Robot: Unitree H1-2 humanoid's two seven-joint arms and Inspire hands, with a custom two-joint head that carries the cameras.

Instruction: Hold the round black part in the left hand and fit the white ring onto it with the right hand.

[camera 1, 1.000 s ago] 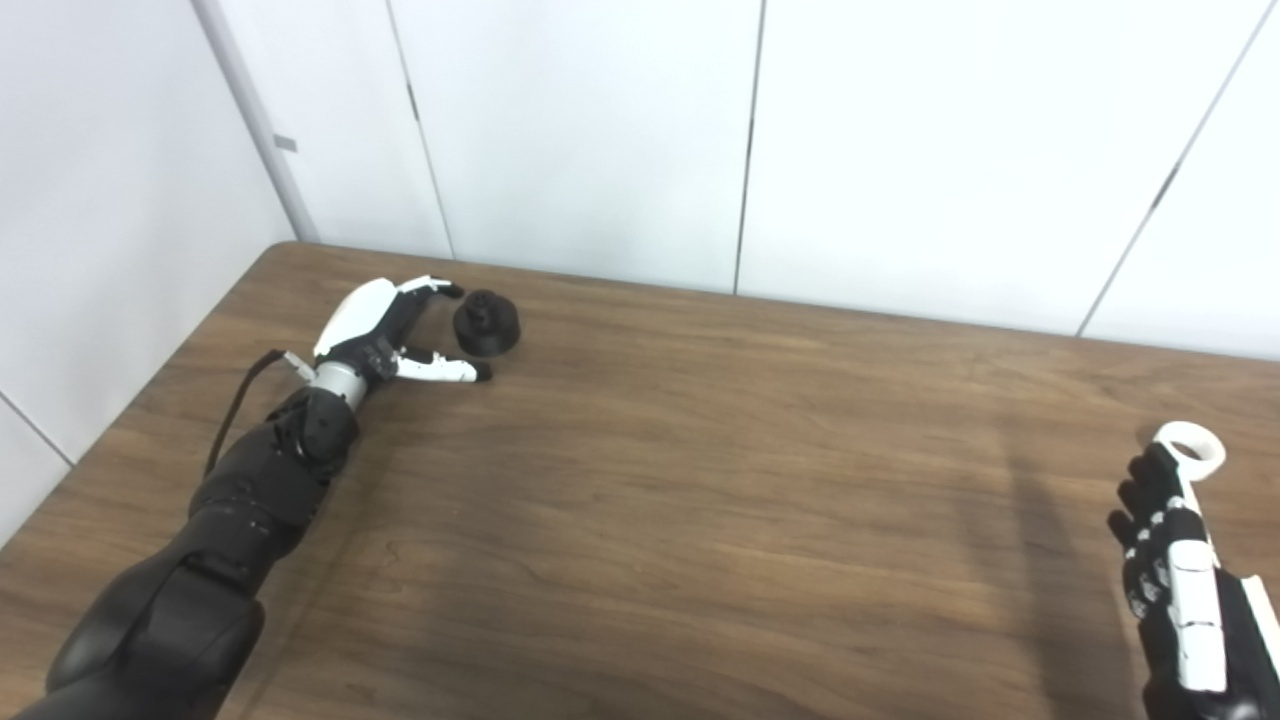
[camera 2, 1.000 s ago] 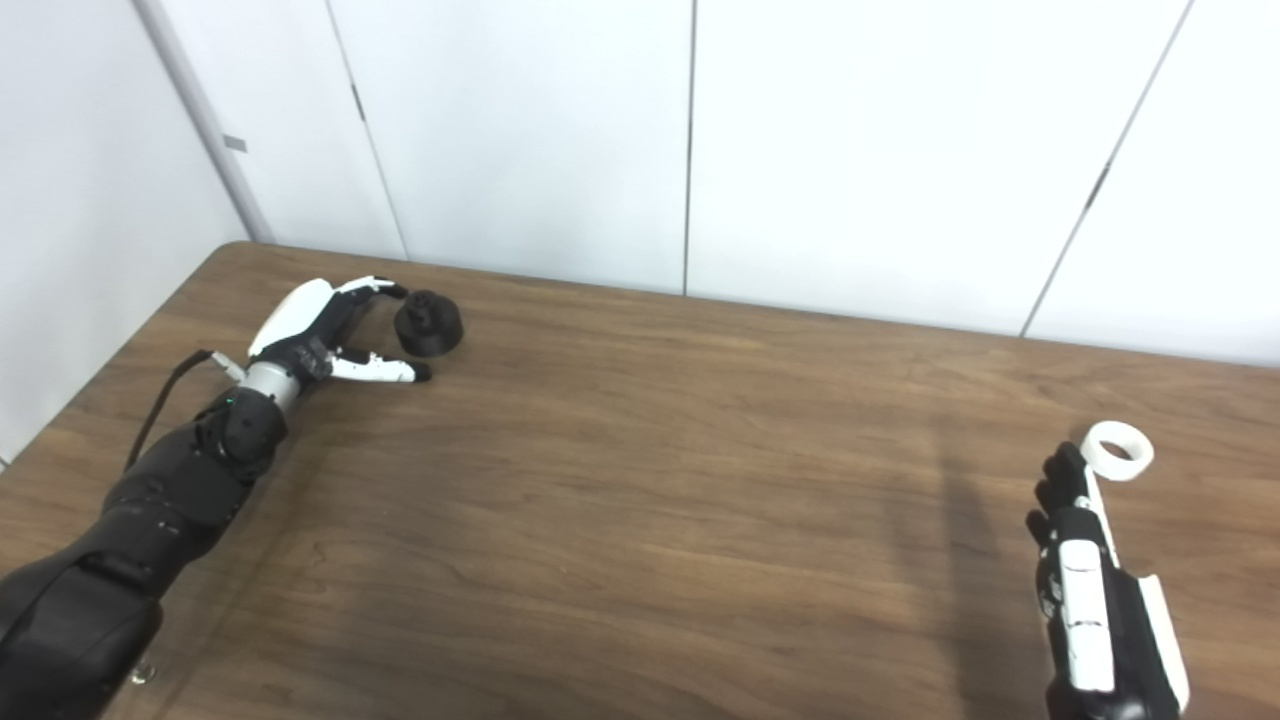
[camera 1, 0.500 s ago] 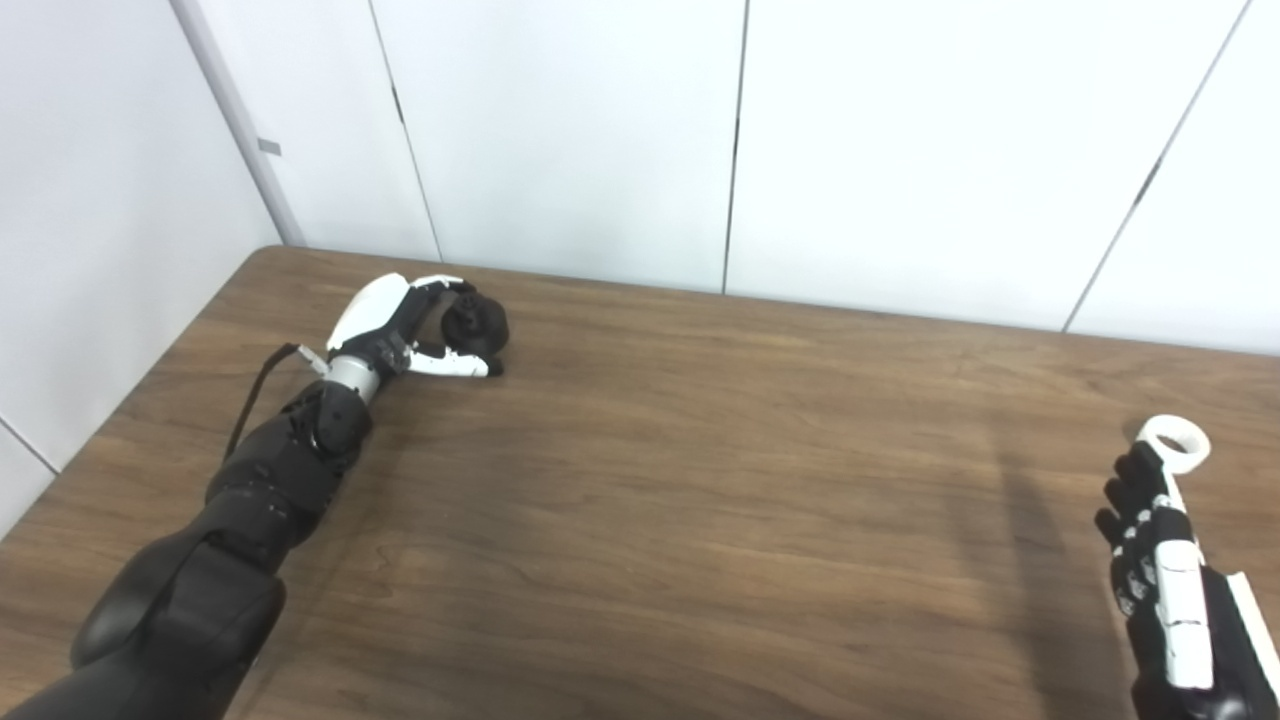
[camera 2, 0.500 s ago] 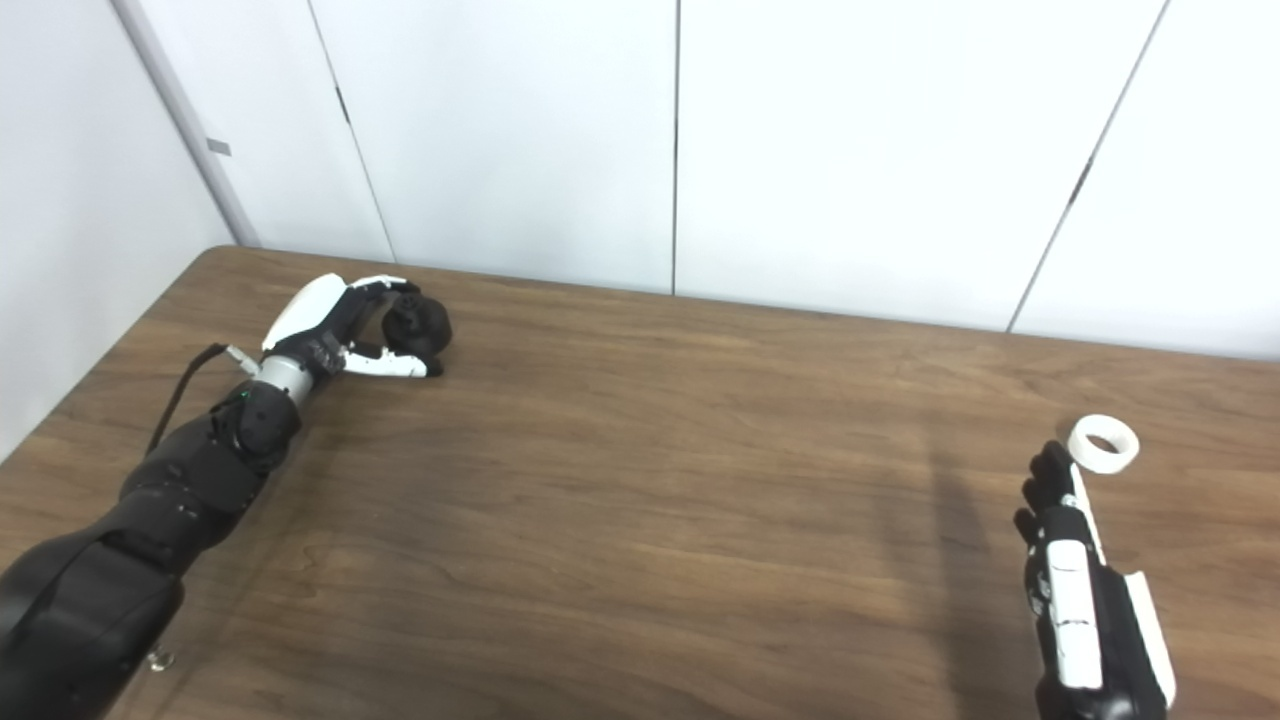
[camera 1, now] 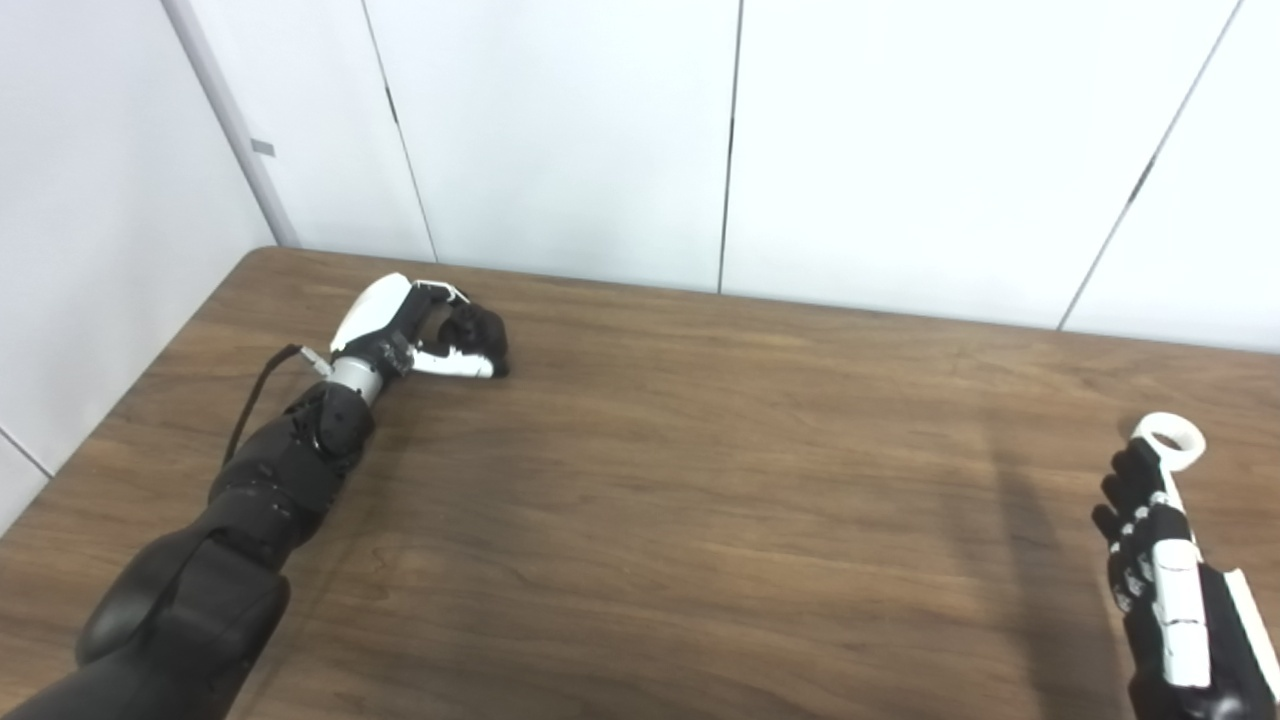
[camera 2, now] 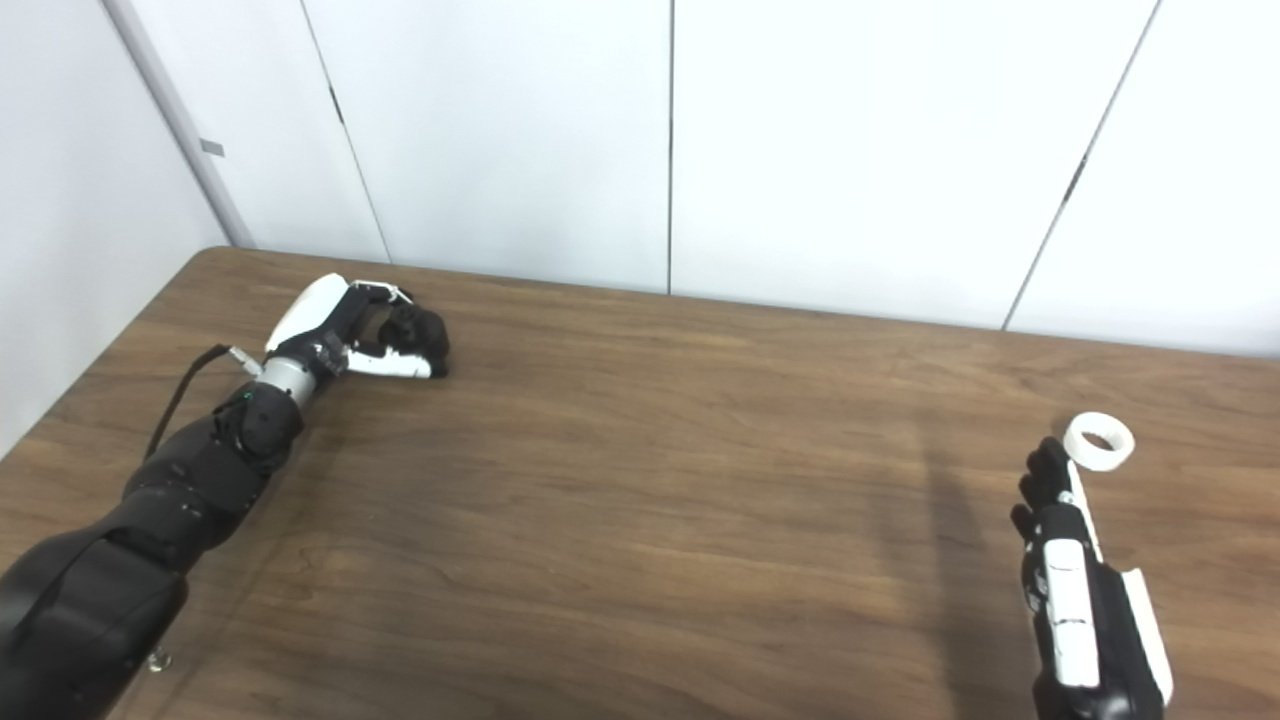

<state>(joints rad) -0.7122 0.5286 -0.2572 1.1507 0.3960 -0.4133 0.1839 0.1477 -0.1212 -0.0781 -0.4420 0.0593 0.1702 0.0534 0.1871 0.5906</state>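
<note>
Black part (camera 1: pixel 478 330), wooden table (camera 1: pixel 680 470), white walls (camera 1: pixel 560 130)

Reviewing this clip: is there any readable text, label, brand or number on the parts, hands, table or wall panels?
None readable. The round black part, white ring, left hand, right hand, table and wall panels show no print; a small grey tab looks blank.
</note>
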